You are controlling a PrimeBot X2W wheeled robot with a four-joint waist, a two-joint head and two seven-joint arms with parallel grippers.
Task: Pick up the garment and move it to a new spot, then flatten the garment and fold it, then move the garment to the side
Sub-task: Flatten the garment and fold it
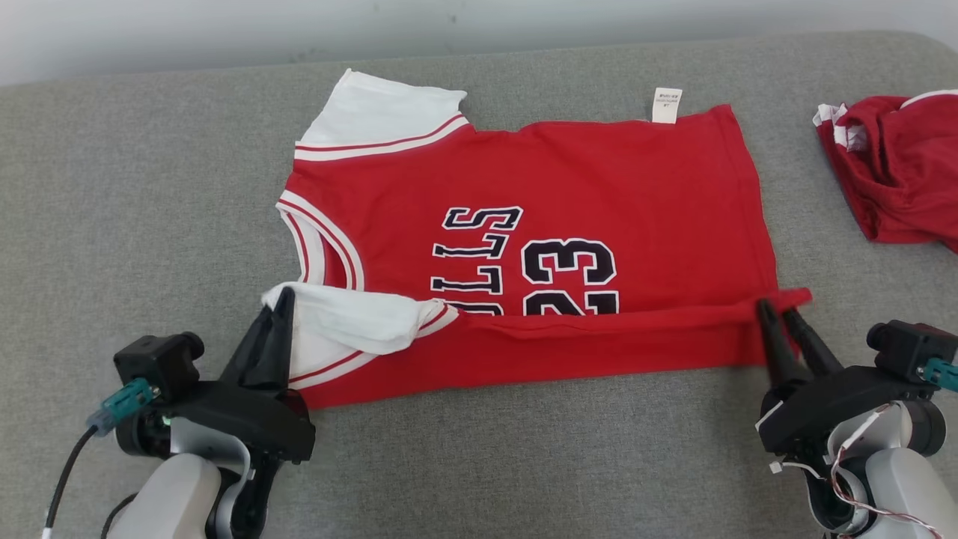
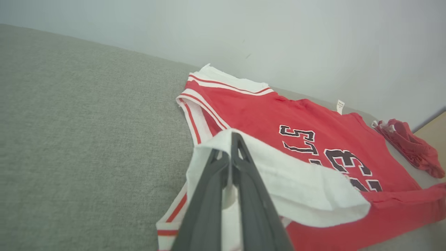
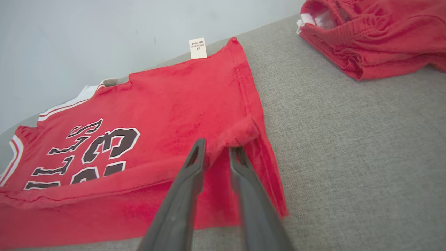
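**While both tools pinch its near edge, the red shirt lies spread on the grey surface**

Where the left tool [image 1: 284, 298] meets the cloth, its two dark fingers are pressed tight together on the white sleeve [image 1: 352, 322]. The sleeve is turned up and over the red body just beyond the fingertips. The right tool [image 1: 777, 308] is set narrow, with a puckered ridge of the red hem caught between its fingertips at the shirt's [image 1: 569, 187] near corner.

Between the two tools, the near edge of the shirt is folded over as a long red strip. The strip covers the lower part of the black-and-white number and lettering.

Beyond both tools the rest of the shirt lies flat on the surface [image 1: 150, 187], with the neck opening on the left tool's side and the hem on the right tool's side. The second white sleeve [image 1: 374, 120] lies at the far corner, straight ahead of the left tool. A small white label [image 1: 666, 105] sticks out from the far edge, ahead of the right tool.

Farther out, beyond the right tool and to its outer side, a crumpled red bundle [image 1: 891, 172] with white trim sits apart from the shirt.
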